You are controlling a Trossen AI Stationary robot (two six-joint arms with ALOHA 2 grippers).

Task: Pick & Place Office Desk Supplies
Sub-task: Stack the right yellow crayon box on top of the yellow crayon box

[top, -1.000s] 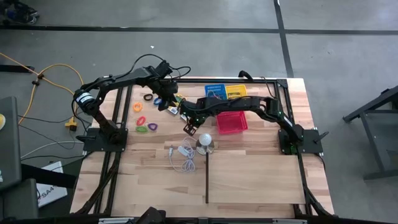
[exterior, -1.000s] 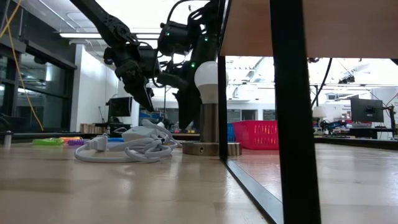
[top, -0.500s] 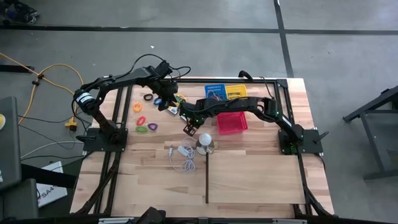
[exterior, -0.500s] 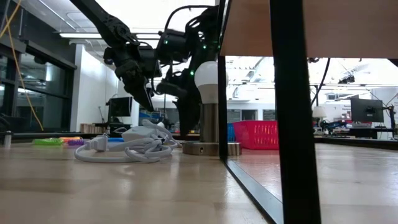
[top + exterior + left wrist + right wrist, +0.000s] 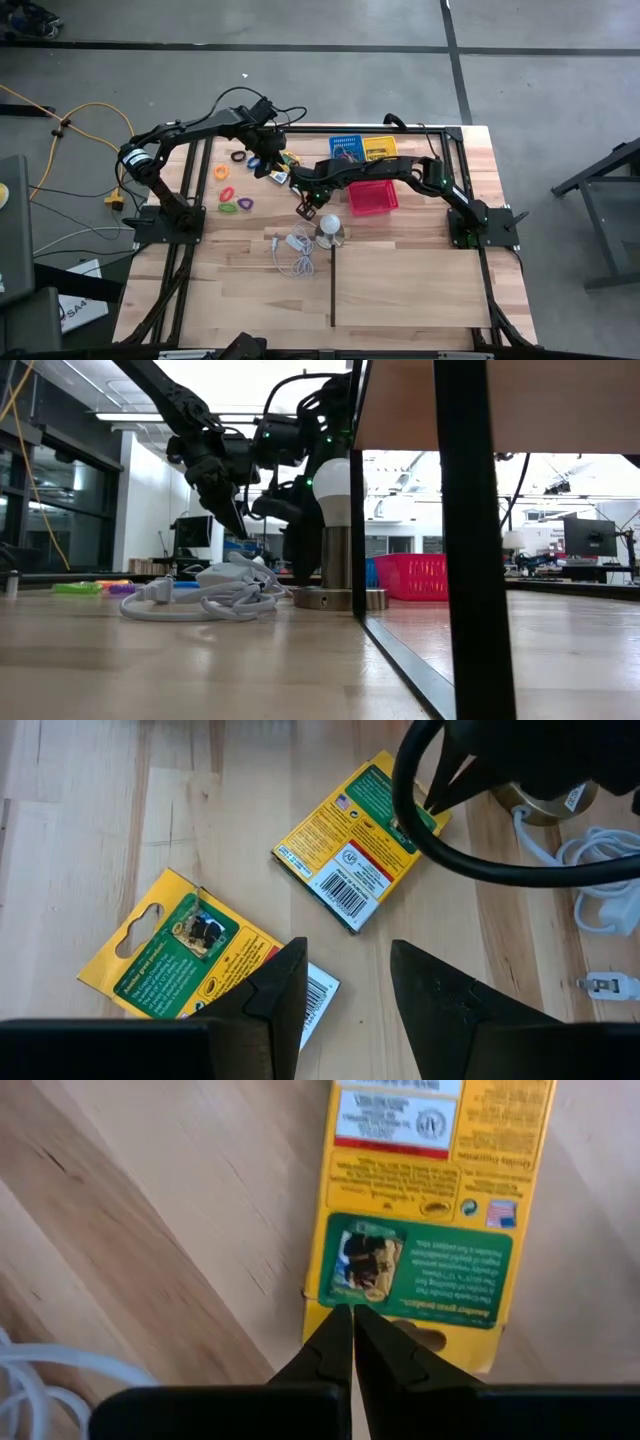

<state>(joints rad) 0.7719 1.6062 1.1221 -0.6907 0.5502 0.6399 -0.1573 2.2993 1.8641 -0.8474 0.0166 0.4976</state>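
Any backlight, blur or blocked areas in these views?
Low view: bright windows behind leave the arms and the black frame post in silhouette; the post hides a wide strip. The bulb reads clearly. Right wrist view: the yellow packet is soft, its print not readable. Left wrist view: sharp, barcode visible on the packet; a dark cable crosses the top.

The whole bench (image 5: 400, 290) is seen from straight above, is viewed level from its surface toward the room, and is shown close by both wrist cameras, which share one yellow-and-green packet (image 5: 360, 840).
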